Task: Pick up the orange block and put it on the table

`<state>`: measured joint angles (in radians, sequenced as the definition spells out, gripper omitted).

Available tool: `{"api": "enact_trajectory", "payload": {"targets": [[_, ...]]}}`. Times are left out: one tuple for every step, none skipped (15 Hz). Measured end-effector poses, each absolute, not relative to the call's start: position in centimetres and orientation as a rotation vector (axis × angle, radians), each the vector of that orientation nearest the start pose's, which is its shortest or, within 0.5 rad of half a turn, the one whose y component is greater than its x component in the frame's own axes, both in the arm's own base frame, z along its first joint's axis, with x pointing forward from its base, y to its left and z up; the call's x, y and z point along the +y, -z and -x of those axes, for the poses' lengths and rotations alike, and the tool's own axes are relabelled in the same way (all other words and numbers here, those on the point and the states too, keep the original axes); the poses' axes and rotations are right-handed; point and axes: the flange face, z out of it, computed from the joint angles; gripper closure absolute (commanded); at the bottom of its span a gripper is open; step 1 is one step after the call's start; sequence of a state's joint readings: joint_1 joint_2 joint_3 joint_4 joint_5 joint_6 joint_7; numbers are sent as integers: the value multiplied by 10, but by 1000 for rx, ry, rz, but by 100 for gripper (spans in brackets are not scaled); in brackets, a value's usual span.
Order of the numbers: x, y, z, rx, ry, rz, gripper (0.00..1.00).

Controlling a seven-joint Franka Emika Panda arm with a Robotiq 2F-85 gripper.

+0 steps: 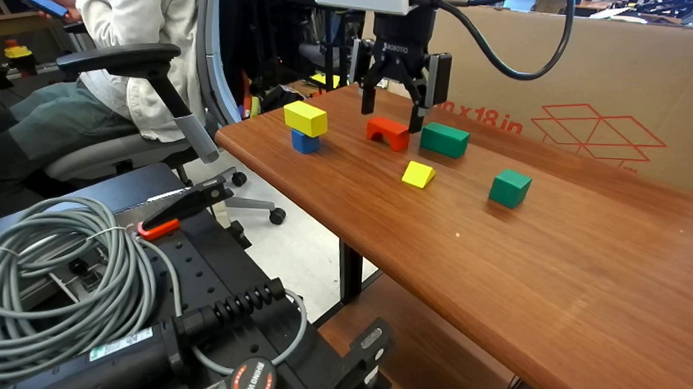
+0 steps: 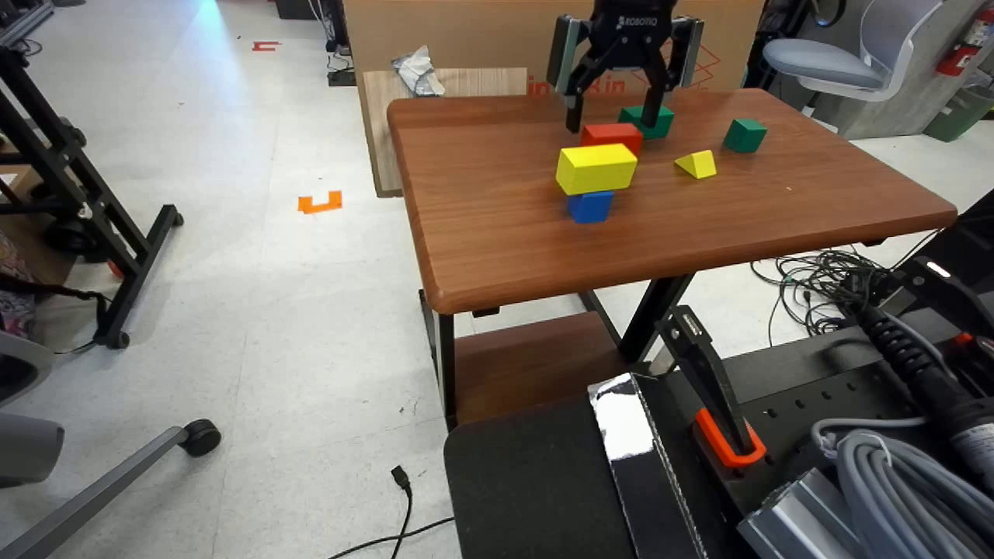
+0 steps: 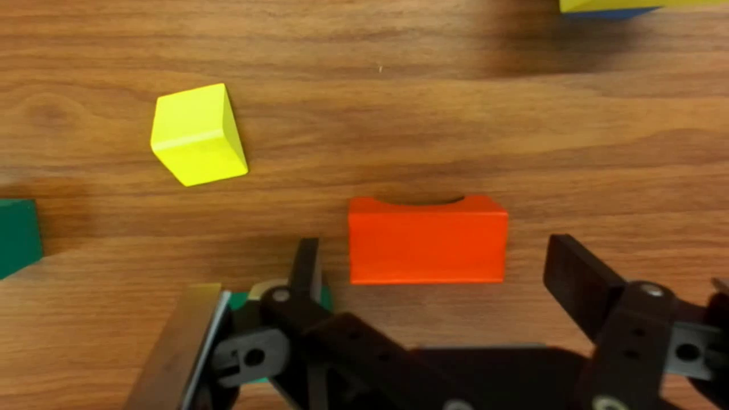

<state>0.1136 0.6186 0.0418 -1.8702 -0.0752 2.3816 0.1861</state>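
Observation:
The orange block is an orange-red arch-shaped block [image 1: 389,131] with a curved cut-out, not a cube. It sits on the reddish-brown wooden table [image 1: 534,272] and also shows in an exterior view [image 2: 612,136] and in the wrist view [image 3: 427,247]. My gripper [image 1: 392,113] is open and empty, pointing down above the block. In the wrist view the fingertips [image 3: 434,244] lie to either side of the block's long ends, with a gap at each side. The gripper also shows in an exterior view [image 2: 612,120], behind and above the block.
A long green block [image 1: 444,140] stands close beside the orange one, partly under a finger in the wrist view. A yellow block [image 1: 306,118] rests on a blue cube [image 1: 306,142]. A yellow wedge [image 1: 418,175] and green cube [image 1: 510,188] lie nearby. A cardboard box [image 1: 569,88] stands behind.

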Motion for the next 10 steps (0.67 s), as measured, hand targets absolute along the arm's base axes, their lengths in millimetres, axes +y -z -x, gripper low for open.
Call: {"api": "enact_trajectory", "payload": {"targets": [[95, -178, -618, -31, -148, 3179, 0], [95, -187, -616, -28, -135, 3177, 0], [95, -198, -612, -15, -122, 3176, 0], [95, -211, -606, 2, -108, 3174, 0], [95, -224, -598, 23, -108, 3164, 0], [96, -236, -588, 37, -136, 3154, 0], [98, -248, -579, 45, -162, 3147, 0], [99, -256, -573, 45, -170, 3144, 0], [99, -260, -569, 44, -169, 3144, 0], [99, -261, -567, 44, -171, 3144, 0]]}}
